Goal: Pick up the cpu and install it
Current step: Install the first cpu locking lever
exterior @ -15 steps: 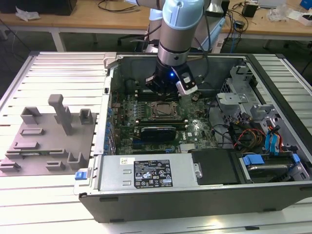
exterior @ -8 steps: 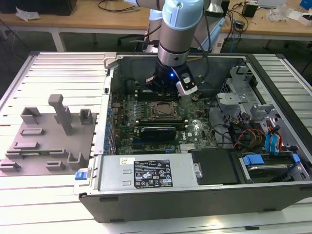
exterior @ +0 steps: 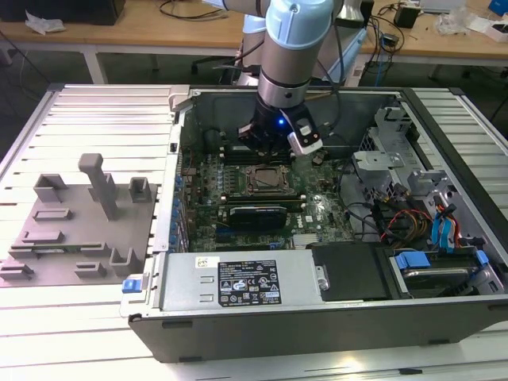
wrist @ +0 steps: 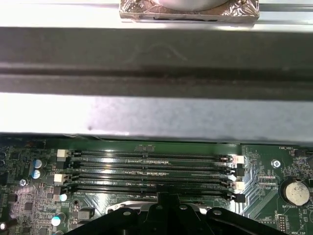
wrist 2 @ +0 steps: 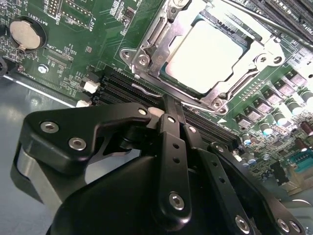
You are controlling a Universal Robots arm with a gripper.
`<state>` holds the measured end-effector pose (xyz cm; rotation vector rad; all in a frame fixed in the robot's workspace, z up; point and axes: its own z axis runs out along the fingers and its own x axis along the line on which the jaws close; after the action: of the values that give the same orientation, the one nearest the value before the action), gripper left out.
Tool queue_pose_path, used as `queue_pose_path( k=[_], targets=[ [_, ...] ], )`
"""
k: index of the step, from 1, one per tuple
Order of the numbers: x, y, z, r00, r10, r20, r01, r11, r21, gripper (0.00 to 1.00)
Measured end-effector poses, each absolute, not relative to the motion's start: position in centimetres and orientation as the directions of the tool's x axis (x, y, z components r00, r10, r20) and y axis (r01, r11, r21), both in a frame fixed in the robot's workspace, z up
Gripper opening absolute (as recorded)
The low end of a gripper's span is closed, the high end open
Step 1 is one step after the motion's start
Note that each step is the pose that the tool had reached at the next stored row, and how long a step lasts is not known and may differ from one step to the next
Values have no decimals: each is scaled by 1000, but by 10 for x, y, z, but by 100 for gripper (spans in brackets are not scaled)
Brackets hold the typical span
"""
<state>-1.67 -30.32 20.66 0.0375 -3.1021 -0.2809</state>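
Note:
The cpu (wrist 2: 210, 54), a square chip with a shiny silver top, lies flat inside the metal-framed socket (wrist 2: 146, 49) on the green motherboard in the second wrist view. My gripper (wrist 2: 168, 102) hangs just beside the socket's frame, over the black memory slots (wrist: 151, 169), shut with nothing held. In the exterior view the gripper (exterior: 270, 147) sits low inside the open computer case, right behind the socket (exterior: 266, 179).
The case walls (exterior: 178, 151) surround the motherboard. A power supply (exterior: 242, 282) lies along the front, with drive bays and coloured cables (exterior: 421, 222) on the exterior view's right. A grey fixture plate (exterior: 75, 230) with upright blocks stands outside on the exterior view's left. A coin battery (wrist 2: 27, 32) sits near the slots.

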Motion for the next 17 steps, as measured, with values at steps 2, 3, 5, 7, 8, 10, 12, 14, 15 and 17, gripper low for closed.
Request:
queue_pose_path(
  k=[2, 3, 5, 7, 8, 10, 12, 14, 15, 17],
  targets=[
    [-16, -303, 207, -999, -26, 24, -21, 983, 180, 11],
    [-16, -303, 207, -999, -26, 24, -21, 983, 180, 11],
    [-16, -302, 207, -999, -25, 24, -20, 984, 180, 11],
    [-16, -301, 207, -999, -24, 24, -19, 984, 180, 11],
    [-16, -301, 207, -999, -24, 24, -19, 984, 180, 11],
    [-16, -301, 207, -999, -24, 24, -19, 984, 180, 11],
    [-16, -301, 207, -999, -23, 24, -19, 984, 180, 11],
    [-15, -301, 207, -999, -23, 24, -18, 984, 180, 11],
    [-15, -301, 207, -999, -23, 24, -19, 984, 180, 11],
    [-14, -301, 206, -999, -23, 24, -19, 984, 180, 11]
  ],
)
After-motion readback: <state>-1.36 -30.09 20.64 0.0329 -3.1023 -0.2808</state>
